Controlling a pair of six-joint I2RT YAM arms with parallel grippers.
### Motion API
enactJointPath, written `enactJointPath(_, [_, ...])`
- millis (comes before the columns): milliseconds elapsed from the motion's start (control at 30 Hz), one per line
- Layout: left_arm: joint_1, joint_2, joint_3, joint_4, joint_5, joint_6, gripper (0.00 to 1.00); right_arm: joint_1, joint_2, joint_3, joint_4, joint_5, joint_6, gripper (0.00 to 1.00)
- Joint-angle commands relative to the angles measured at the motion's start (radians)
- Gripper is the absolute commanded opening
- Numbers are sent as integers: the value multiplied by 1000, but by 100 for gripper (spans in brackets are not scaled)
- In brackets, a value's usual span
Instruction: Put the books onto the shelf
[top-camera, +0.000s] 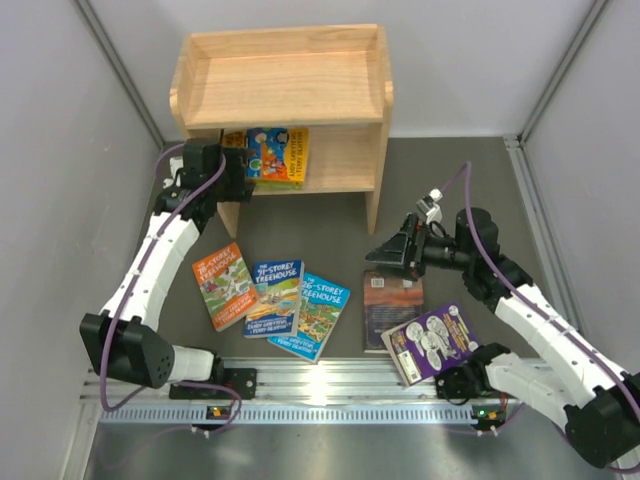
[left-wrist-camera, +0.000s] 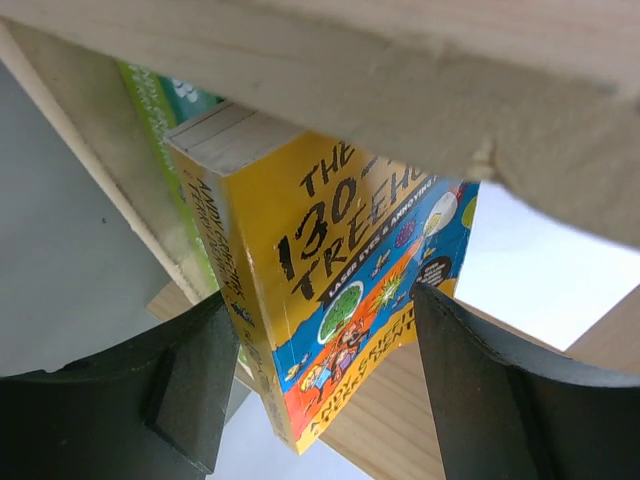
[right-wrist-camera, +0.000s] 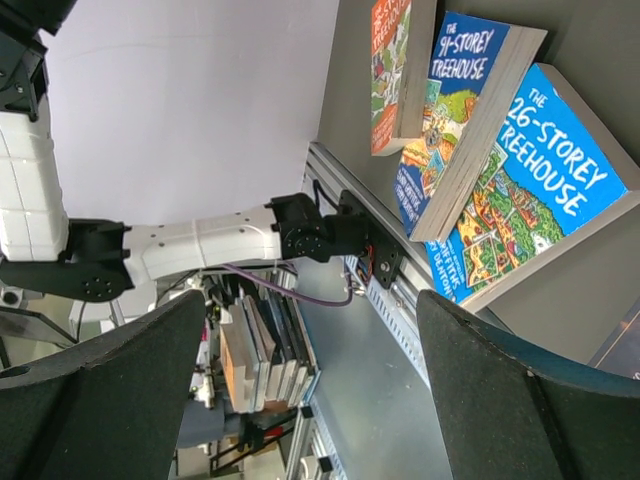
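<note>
We find the left gripper (top-camera: 238, 166) inside the lower tier of the shelf (top-camera: 280, 75), at the upper left of the top view. Its jaws stand spread on either side of the yellow book (left-wrist-camera: 330, 260), which leans on that tier against a green book (left-wrist-camera: 150, 110). In the left wrist view, bare wood shows between the cover and the finger at the right of the frame. The finger at the left sits just beside the spine, and we cannot tell whether it touches. We judge the book placed and let go.

The right gripper (top-camera: 380, 252) hangs wide open and empty at centre right, above the dark brown book (top-camera: 392, 300). Five books lie flat on the table (top-camera: 330, 240): the dark brown one, a purple book (top-camera: 432, 342) that appears to overlap its lower corner, and an orange book (top-camera: 225, 285) and two blue books (top-camera: 273, 297) at lower left.

Hazards from here:
- Withdrawal: a finger catching the spine drags the leaning yellow book out of the open front
- Lift on withdrawal: the gripper strikes the board just above it
- Dark brown book pickup: flat and thin, it may slip the pinch, and the overlapping purple book shifts with it
</note>
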Motion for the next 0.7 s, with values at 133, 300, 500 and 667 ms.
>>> enactJointPath(133, [5, 42, 92, 73, -17, -16, 73, -16, 19, 34, 74, -13, -18, 86])
enactJointPath(300, [5, 16, 100, 38, 17, -2, 73, -14, 23, 31, 76, -12, -15, 86])
enactJointPath(500, [7, -97, 18, 1, 35, 4, 73, -14, 11, 19, 77, -9, -5, 86])
enactJointPath(667, [7, -189, -17, -77, 46, 68, 77, -14, -7, 30, 42, -3, -37, 86])
